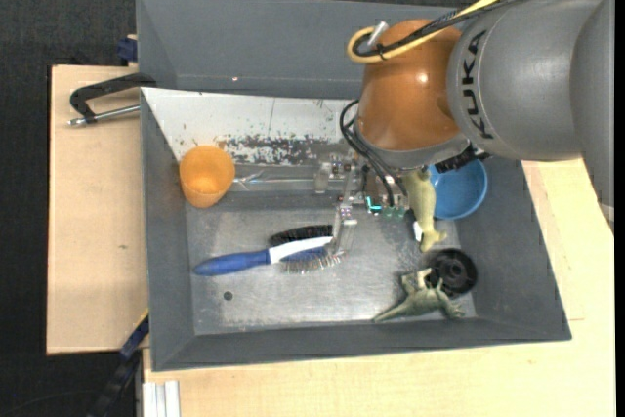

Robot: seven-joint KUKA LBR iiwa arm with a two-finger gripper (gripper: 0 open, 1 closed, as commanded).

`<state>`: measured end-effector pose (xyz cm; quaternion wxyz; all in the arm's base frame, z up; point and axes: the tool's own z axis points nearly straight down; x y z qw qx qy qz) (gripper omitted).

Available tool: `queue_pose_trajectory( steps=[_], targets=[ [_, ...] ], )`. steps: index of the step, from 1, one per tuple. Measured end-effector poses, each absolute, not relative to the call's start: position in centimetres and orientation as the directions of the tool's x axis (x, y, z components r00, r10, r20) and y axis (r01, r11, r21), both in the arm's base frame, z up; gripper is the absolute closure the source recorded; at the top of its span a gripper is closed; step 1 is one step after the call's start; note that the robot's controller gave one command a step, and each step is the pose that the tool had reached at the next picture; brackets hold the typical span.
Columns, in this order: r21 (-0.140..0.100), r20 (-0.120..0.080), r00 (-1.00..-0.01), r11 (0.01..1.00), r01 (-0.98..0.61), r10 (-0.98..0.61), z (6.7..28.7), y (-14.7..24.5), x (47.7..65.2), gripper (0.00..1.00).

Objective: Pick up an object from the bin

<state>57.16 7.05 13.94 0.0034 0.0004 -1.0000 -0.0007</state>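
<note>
The gripper (343, 228) hangs low over the middle of the grey metal bin (254, 34), under the orange cover (405, 93) on the wrist of the arm (547, 63), which comes in from the right of the camera view. Whether the jaws are spread or pressed together cannot be told, as the metal parts there overlap and blur into the bin floor. Nothing can be seen pinched between them. A brush (264, 256) with a blue and white handle and dark bristles lies on the floor right at the jaws: its bristle end is just under and to the left of them, touching or very nearly so, and its handle runs away from them to the left, ending well apart. Up and to the left of the jaws, well apart, an orange cup (205, 176) lies near the back wall. To the right of the jaws, partly under the wrist, sits a blue cup (463, 191). Down and to the right of them, near the front wall, lies a black round piece (453, 271), and just beside it, touching it or nearly so, an olive-green toy figure (422, 300) is stretched along the floor. Between the jaws and the blue cup a pale yellowish curved piece (426, 210) points downward; what it is cannot be told.
</note>
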Motion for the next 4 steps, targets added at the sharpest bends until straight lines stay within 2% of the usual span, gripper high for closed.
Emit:
queue_pose_trajectory(
  steps=[1, 2, 3, 4],
  targets=[
    [0.0, 0.01, -0.998, 0.998, 0.068, 0.068, 6.9, 8.9, 54.1, 0.0],
    [0.002, -0.001, -0.998, 0.998, 0.069, 0.069, 7.3, 8.8, 54.4, 1.0],
    [-0.001, -0.009, -0.913, 0.913, -0.408, -0.408, 7.4, 5.6, 60.4, 1.0],
    [-0.008, -0.013, -0.693, 0.693, -0.721, -0.721, 31.3, 8.6, 59.1, 1.0]
  ],
)
